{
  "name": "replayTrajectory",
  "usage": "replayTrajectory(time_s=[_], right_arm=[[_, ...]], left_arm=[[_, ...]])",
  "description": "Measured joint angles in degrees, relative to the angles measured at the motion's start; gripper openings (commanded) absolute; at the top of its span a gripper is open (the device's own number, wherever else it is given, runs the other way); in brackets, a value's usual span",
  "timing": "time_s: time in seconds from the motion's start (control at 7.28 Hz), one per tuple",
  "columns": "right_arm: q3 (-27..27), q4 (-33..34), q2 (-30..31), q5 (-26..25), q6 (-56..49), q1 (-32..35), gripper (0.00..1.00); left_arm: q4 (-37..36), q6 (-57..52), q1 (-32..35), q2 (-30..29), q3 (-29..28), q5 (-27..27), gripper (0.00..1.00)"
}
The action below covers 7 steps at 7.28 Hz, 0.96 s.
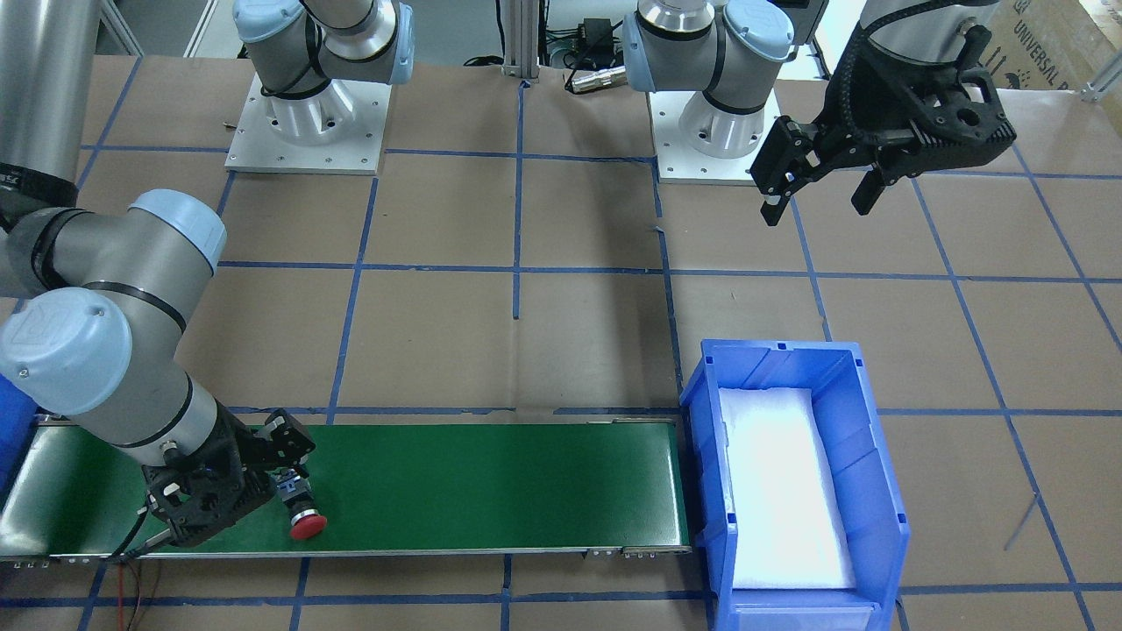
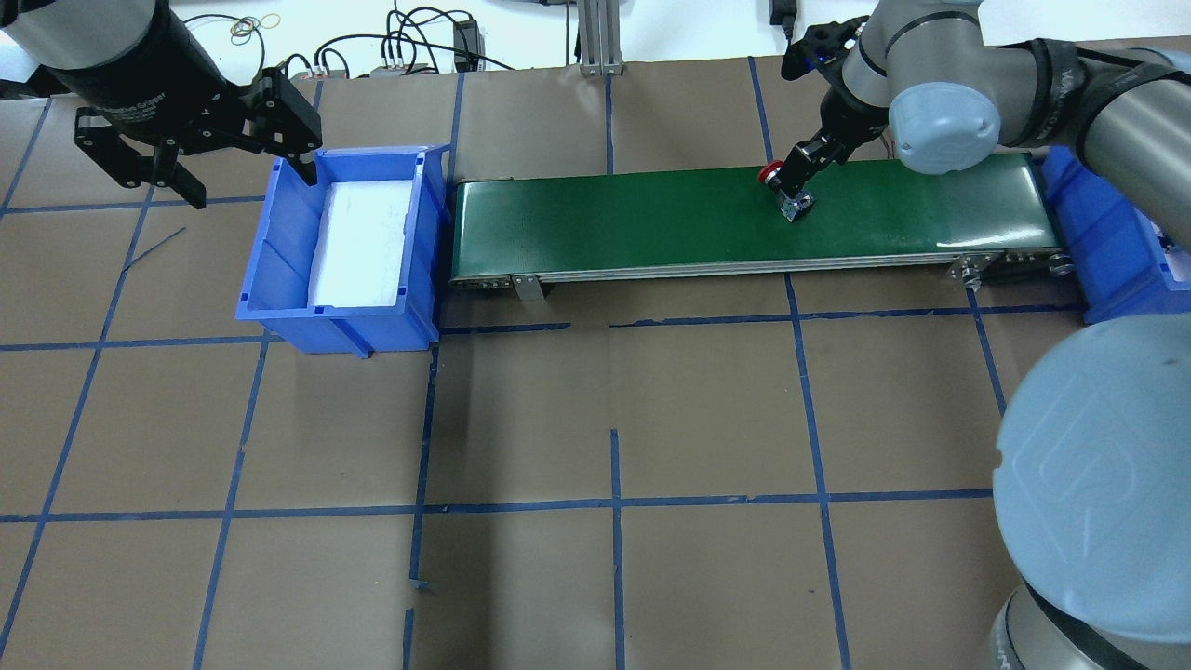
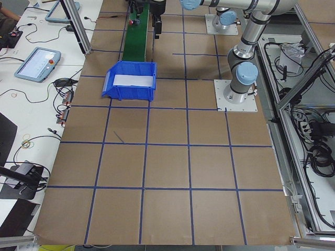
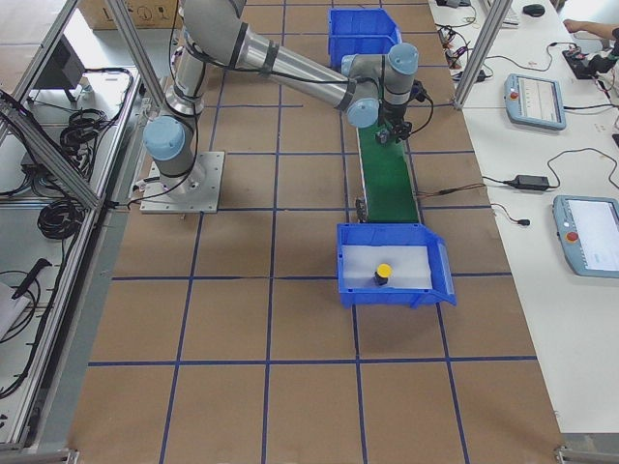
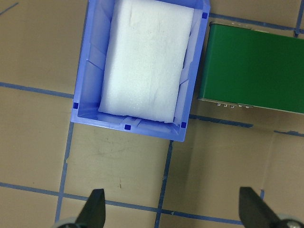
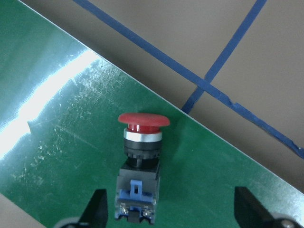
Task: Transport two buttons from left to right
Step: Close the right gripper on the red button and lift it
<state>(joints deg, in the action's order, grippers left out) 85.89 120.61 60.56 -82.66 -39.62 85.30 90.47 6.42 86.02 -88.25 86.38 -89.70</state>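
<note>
The right hand (image 6: 168, 209), fingers spread, brackets the red button (image 6: 141, 161) lying on the green belt (image 6: 61, 137), cap toward twelve o'clock. Judging by this, the grasping step is starting; next it should close on the button. The left hand (image 5: 173, 209) hangs spread over the worktop (image 5: 123, 166), empty.

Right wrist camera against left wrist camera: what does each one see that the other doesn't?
Only the right wrist view shows the red button, lying on its side on the green belt between the open right gripper's fingers, untouched. Only the left wrist view shows the blue bin with its white foam pad, and no button on it. Both show the belt, the brown table with blue tape lines, and an open gripper; the left gripper holds nothing.
</note>
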Motion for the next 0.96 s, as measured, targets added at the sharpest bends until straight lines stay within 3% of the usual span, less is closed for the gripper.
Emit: replayTrajectory(time_s=[0.14, 0.27, 0.41, 0.96], right_arm=[[0.0, 0.7, -0.8, 0.2, 0.1, 0.0, 0.82], [0.1, 0.9, -1.3, 0.3, 0.1, 0.0, 0.38], [0.1, 1.1, -1.4, 0.4, 0.1, 0.0, 0.2], [0.1, 1.0, -1.1, 0.0, 0.2, 0.0, 0.21]], left_arm=[[0.0, 0.0, 0.0, 0.0, 0.1, 0.1, 1.0], [0.0, 0.0, 0.0, 0.0, 0.2, 0.1, 1.0], [0.0, 0.0, 0.0, 0.0, 0.3, 0.1, 1.0], [0.0, -0.1, 0.0, 0.0, 0.4, 0.1, 1.0]])
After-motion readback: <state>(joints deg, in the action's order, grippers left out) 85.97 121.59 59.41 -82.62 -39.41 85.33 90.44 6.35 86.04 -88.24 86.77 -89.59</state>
